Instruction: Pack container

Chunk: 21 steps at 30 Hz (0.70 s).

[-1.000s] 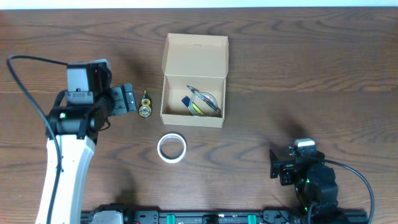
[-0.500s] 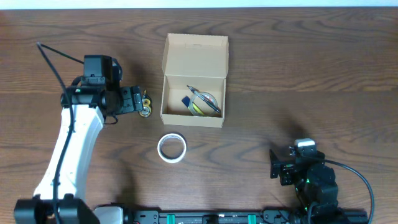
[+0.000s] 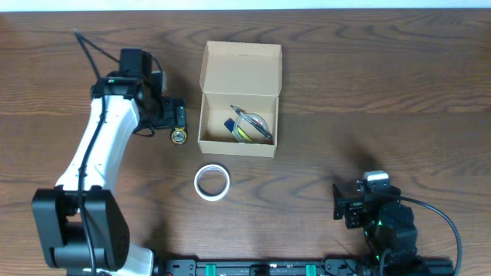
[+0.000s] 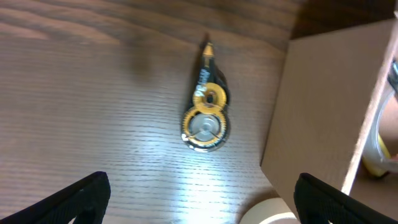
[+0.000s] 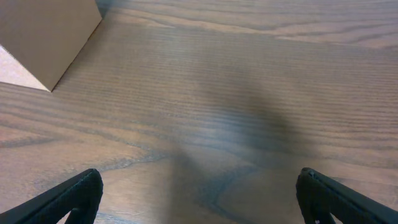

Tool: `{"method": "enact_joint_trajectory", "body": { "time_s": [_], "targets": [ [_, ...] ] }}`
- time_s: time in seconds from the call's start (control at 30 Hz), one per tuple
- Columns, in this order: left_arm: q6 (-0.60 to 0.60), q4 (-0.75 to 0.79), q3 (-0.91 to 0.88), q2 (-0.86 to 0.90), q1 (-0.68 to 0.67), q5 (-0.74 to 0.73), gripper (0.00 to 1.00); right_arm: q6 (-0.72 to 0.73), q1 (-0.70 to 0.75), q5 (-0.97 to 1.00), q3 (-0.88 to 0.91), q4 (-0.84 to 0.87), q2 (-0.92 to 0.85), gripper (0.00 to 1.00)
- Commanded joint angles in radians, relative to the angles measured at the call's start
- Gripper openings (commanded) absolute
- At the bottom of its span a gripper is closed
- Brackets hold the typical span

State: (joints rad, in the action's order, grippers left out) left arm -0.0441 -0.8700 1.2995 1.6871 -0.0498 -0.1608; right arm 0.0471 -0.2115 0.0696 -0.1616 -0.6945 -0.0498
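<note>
From overhead, the container (image 3: 238,123) is sitting on the bench (image 3: 399,92) a little left of centre, toward the far side. Its mouth is facing straight up. The body's long axis is running left to right, and the flap lid (image 3: 242,67) is lying back from the far wall, toward the far edge. Inside, a dark pen-like stick is lying diagonally over something yellow and blue, and the rest of that jumble is hard to make out. The left gripper (image 3: 176,115) is hovering just left of the container with its jaws spread wide, holding nothing and partly hiding a yellow-and-black tape dispenser (image 3: 179,136). A white tape roll (image 3: 212,182) is lying near the container's near wall, apart from it. The right gripper (image 3: 341,205) is resting at the near right, well apart from everything.

Through the left wrist camera, the left gripper (image 4: 202,199) is showing only its two dark fingertips at the bottom corners, wide apart. The tape dispenser (image 4: 205,118) is lying between and beyond them, its pointed tip aiming away. The container (image 4: 323,106) is filling the right side, cut off by the frame, its contents showing only as a blurred sliver. The white tape roll (image 4: 273,213) is peeking in at the bottom edge.

Through the right wrist camera, the right gripper (image 5: 199,199) is standing wide over bare bench (image 5: 249,93). Only one corner of the container (image 5: 43,37) is showing at top left.
</note>
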Motion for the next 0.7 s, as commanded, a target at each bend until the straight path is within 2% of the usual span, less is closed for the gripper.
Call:
{"method": "enact_joint_trajectory", "body": {
  "time_s": [0.0,0.67],
  "targets": [
    [0.062,-0.02,0.026,0.028,-0.023,-0.012,0.95,-0.011,0.01,-0.003,0.002,-0.001,0.006,0.99],
    [0.063,-0.032,0.026,0.151,-0.031,0.037,0.95,-0.011,0.01,-0.003,0.002,-0.001,0.006,0.99]
  ]
}}
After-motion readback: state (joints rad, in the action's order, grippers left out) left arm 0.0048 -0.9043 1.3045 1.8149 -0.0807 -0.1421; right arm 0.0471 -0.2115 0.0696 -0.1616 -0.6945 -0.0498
